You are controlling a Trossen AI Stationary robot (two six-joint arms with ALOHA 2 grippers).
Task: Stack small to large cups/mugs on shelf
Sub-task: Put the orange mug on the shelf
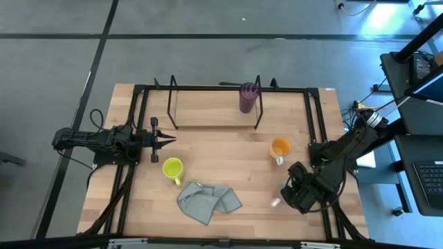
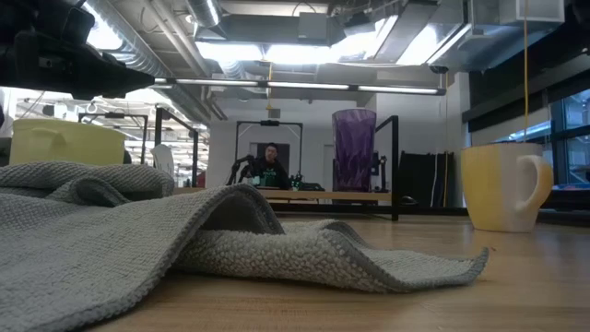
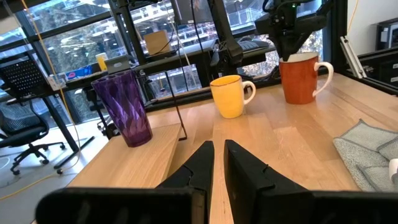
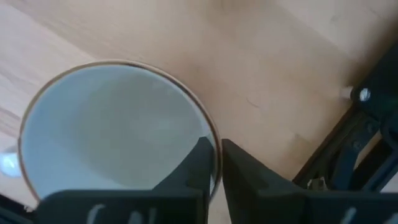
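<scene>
1. Near edge: grey cloth (image 1: 208,201), soft and limp, lies rumpled on the table (image 1: 221,149). It could snag a low sweep.
2. Right gripper (image 4: 216,163) stands over the red mug (image 4: 112,130) at the near right. One finger is inside the rim and one outside, pinched on the wall. Judged stiff, glazed and slippery, and breakable if dropped. The rim pinch looks workable but may swing.
3. Yellow mug (image 1: 172,168) stands beside the cloth; orange mug (image 1: 280,148) is near the right frame rail.
4. Left gripper (image 3: 217,163) waits at the table's left edge, fingers nearly together, holding nothing.
5. Far: purple tumbler (image 1: 248,97) stands at the right end of the shelf (image 1: 214,126). The rest is open board, with upright end loops to clear.
</scene>
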